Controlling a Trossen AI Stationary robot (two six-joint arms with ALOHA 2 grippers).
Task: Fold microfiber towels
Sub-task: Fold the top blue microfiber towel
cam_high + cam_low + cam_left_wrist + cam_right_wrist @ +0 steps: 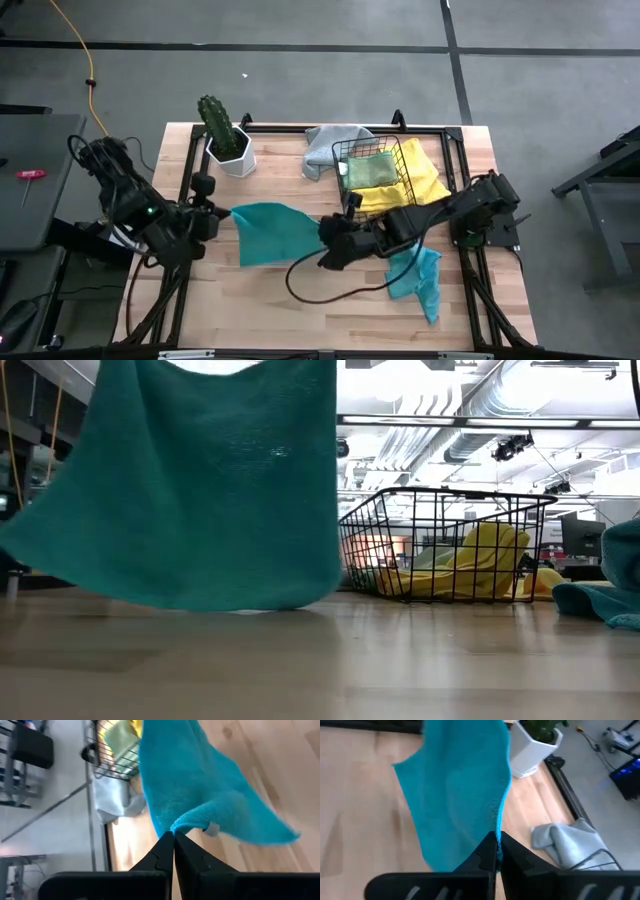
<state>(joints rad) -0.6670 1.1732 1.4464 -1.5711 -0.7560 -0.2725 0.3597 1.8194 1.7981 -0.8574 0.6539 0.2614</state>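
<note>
- The teal towel (275, 232) is soft, fuzzy cloth with a matt nap.
- The table (300, 300) is pale wood with a smooth, faintly sheeny finish.
- The basket (440, 545) is thin black metal wire.
- The yellow towel (490, 560) is matt cloth.
- The grey towel (570, 842) looks smooth, soft cloth.
- The planter (235, 155) is smooth, white, and hard.

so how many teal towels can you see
2: one teal towel hangs mid-table, pinched between the left gripper and right gripper; another lies crumpled near the table's right front. More may be hidden.
</note>
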